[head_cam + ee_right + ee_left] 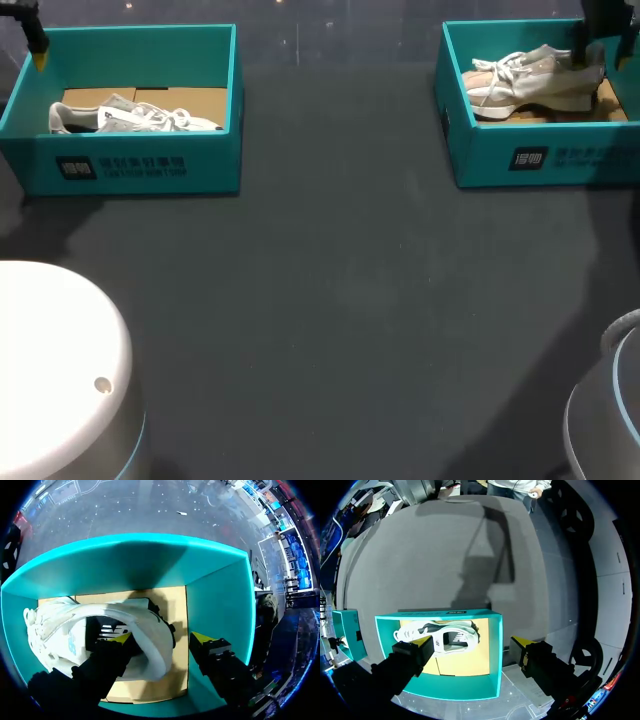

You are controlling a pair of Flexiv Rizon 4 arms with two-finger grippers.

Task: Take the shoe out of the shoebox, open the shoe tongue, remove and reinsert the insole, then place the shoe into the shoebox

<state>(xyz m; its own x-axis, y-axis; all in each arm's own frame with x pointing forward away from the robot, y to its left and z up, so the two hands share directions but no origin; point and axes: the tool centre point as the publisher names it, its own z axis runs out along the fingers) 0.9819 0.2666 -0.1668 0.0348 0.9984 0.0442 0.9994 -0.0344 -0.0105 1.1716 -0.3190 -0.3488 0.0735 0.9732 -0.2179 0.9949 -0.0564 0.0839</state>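
Two teal shoeboxes stand at the table's far side. In the left box lies a white and grey shoe. My left gripper hangs open above that box, one fingertip over the shoe and the other beyond the box wall. The right box holds a beige and white shoe on its sole. My right gripper straddles that shoe's heel: one finger sits in the shoe's opening, while the other stands outside the heel with a narrow gap showing.
Dark grey tabletop stretches between and in front of the boxes. My arms' white round bases fill the near left and near right corners.
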